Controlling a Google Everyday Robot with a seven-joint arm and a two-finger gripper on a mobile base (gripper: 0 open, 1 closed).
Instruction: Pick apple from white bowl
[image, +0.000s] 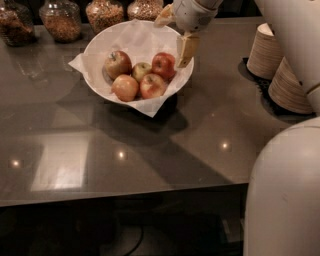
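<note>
The white bowl (95, 47), lined with crinkled white paper, stands on the dark counter at the back middle. It holds several apples. The deep red apple (163, 65) lies at the right side of the bowl, next to a small yellow-green apple (141, 71) and paler blushed apples (125, 87). My gripper (175, 34) hangs over the bowl's right rim, open and empty. One finger (186, 50) is just right of the red apple, and the other finger (164, 17) is at the far rim.
Glass jars (62, 20) of grains line the counter's back edge. Stacks of beige disposable bowls (272, 50) stand at the right. My white body (285, 190) fills the lower right. The counter's front edge (125, 197) runs across the bottom.
</note>
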